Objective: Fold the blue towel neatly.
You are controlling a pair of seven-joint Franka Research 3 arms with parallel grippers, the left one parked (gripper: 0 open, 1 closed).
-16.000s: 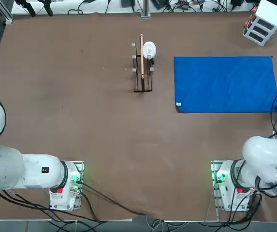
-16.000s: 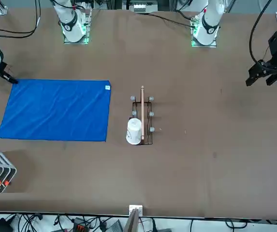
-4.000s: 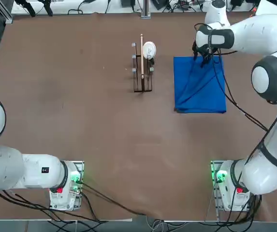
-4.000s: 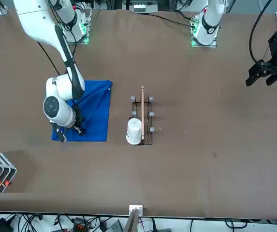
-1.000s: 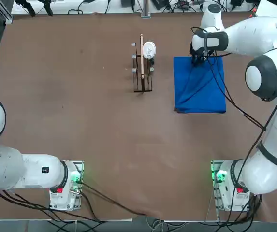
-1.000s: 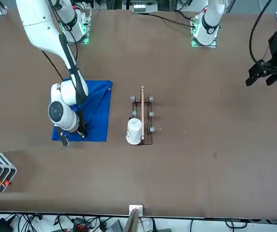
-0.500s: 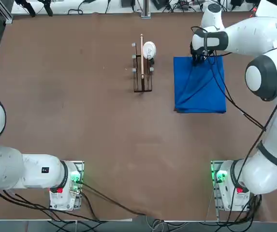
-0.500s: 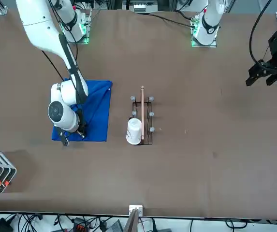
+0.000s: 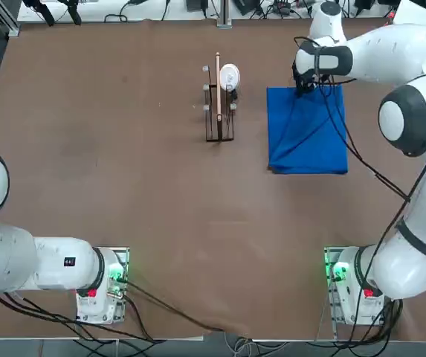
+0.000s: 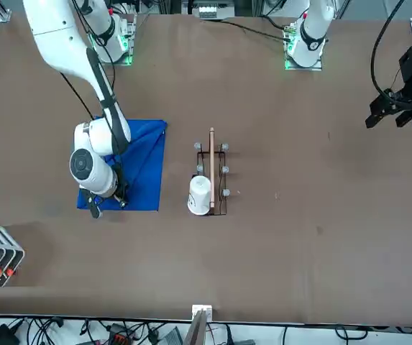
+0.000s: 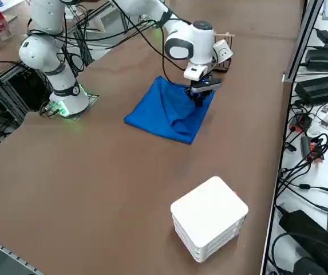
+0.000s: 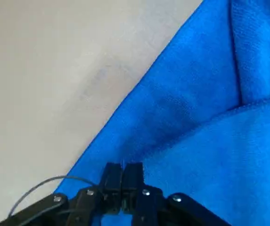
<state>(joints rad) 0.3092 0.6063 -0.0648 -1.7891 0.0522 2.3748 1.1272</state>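
Blue towel (image 9: 307, 132) lies doubled on the brown table (image 9: 123, 186); right gripper (image 12: 122, 175), fingers together, pinches its far edge.

No text or label can be read.

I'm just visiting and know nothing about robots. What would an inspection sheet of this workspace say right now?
Surface: brown table, flat.
Job's things: blue towel, doubled over with diagonal creases.
Clutter: small black wire rack holding a white cup; white box near one corner.
Grippers: right gripper at the towel's far edge, fingers pressed together.
Cables: black cables along the right arm cross the towel.
Surroundings: cables and equipment beside the table.
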